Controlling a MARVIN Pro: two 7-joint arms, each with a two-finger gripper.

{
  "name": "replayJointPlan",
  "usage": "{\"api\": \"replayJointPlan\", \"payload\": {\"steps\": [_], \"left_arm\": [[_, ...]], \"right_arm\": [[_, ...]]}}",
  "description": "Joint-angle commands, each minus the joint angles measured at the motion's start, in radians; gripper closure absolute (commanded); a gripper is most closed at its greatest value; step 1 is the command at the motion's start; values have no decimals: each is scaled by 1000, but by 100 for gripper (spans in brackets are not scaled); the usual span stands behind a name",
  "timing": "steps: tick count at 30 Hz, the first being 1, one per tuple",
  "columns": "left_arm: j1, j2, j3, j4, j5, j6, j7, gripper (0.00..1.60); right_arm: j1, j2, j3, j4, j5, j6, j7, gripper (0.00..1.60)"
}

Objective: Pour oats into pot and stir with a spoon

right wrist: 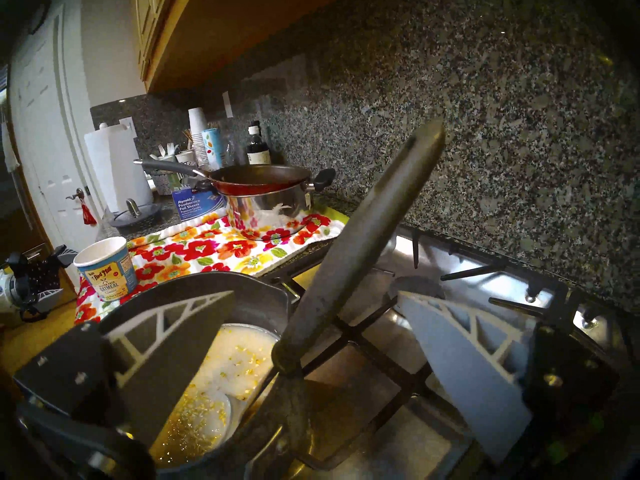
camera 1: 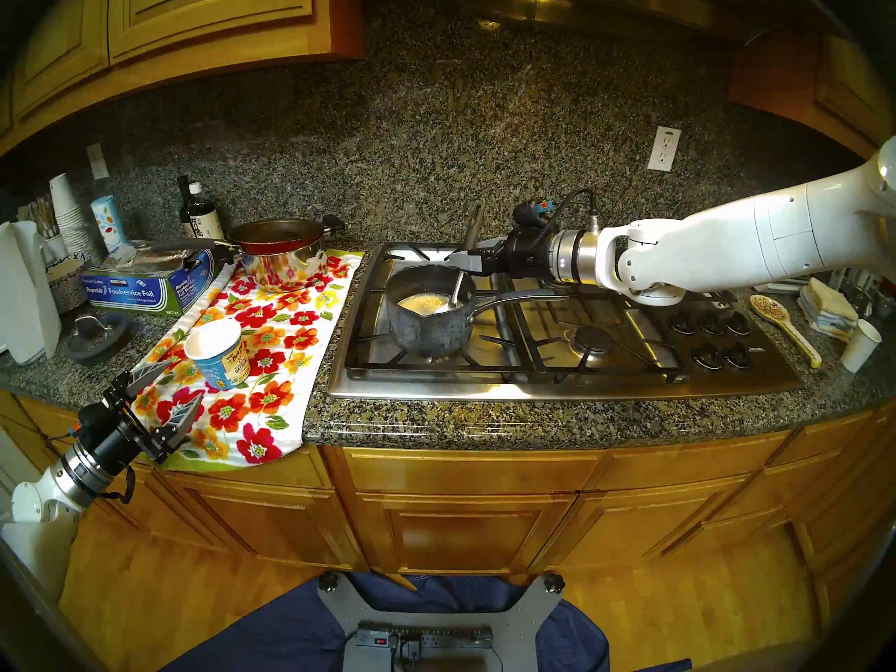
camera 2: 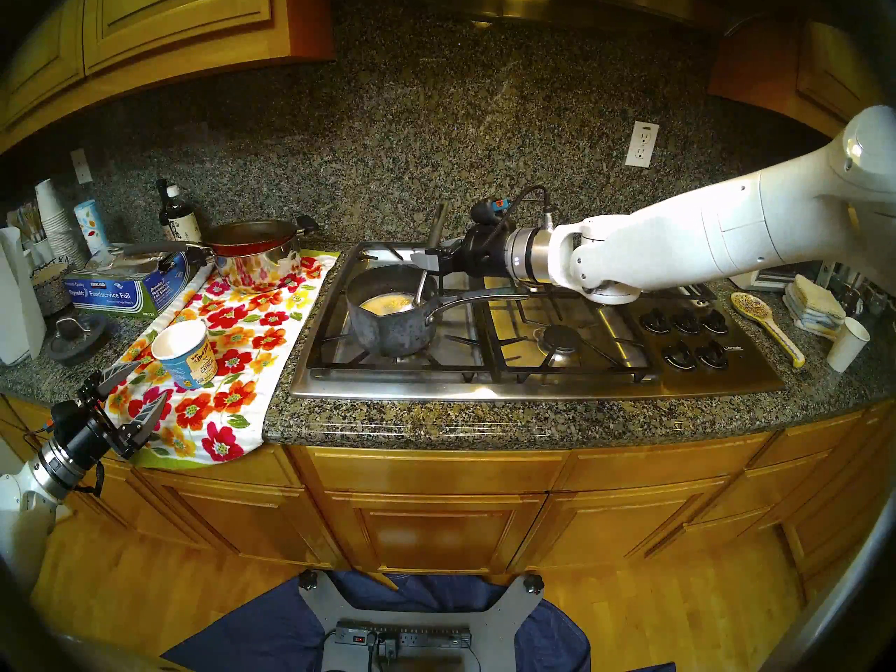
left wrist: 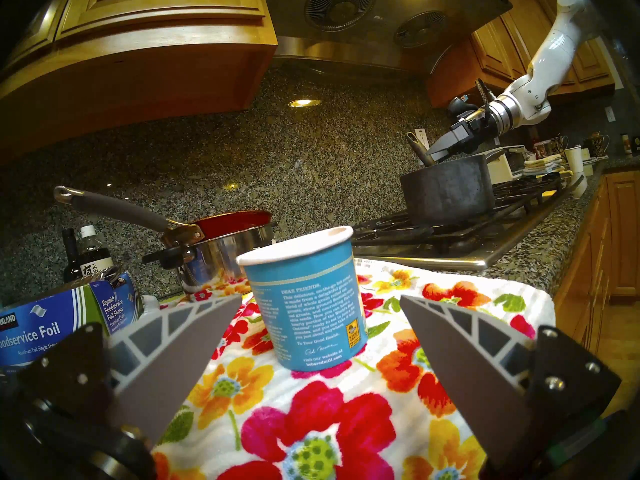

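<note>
**Right end effector spread around the spoon handle, not gripping it**

Right end effector point(right wrist: 313, 334) sits just behind the pot point(camera 1: 429, 312), fingers spread wide, and in my wrist view the spoon point(right wrist: 360, 240) handle rises between them without touching either pad, so I read it as released or not yet grasped. From the pot, the spoon's long axis runs up and back toward the stone backsplash; its bowl rests low inside the pot, in the pale liquid with the oats point(camera 1: 422, 303) floating yellow on top. The pot's own long handle points right across the stove point(camera 1: 557, 365) grate, passing under my right wrist.

Left end effector point(camera 1: 167, 390) is also spread and empty, well left of the pot, with the blue oatmeal cup point(camera 1: 220, 353) upright just ahead of it on the flowered towel point(camera 1: 271, 414). That cup looks emptied, so I judge pouring done.

If stirring is next, the right arm is plainly nearer: close on the handle, then circle. Risks I see: the pot rim near the lower finger, and the steel pot with the red pan point(camera 1: 276, 242) behind-left.
</note>
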Motion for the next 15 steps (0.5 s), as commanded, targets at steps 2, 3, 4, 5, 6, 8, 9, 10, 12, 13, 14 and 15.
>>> {"api": "replayJointPlan", "payload": {"steps": [2,3,4,5,6,8,9,10,12,13,14,15], "left_arm": [[-8,6,-20,-13,-14,-3,0,0],[-8,6,-20,-13,-14,-3,0,0],[-8,6,-20,-13,-14,-3,0,0],[-8,6,-20,-13,-14,-3,0,0],[-8,6,-20,-13,-14,-3,0,0],[-8,6,-20,-13,-14,-3,0,0],[-8,6,-21,-13,-14,-3,0,0],[-8,6,-21,-13,-14,-3,0,0],[-8,6,-21,-13,-14,-3,0,0],[-8,6,-21,-13,-14,-3,0,0],[-8,6,-21,-13,-14,-3,0,0],[-8,6,-21,-13,-14,-3,0,0]], "right_arm": [[88,44,0,13,-9,6,15,0],[93,47,-1,11,-10,9,17,0],[97,50,-3,10,-12,11,18,0],[103,54,-5,9,-13,14,20,0],[107,57,-6,8,-14,16,22,0],[117,65,-9,3,-16,22,26,0],[121,69,-11,0,-17,24,27,0],[126,74,-12,-2,-18,26,29,0],[135,81,-14,-7,-19,30,31,0],[140,84,-15,-9,-19,32,33,0],[144,87,-15,-11,-20,34,33,0],[147,89,-16,-12,-20,36,34,0]]}}
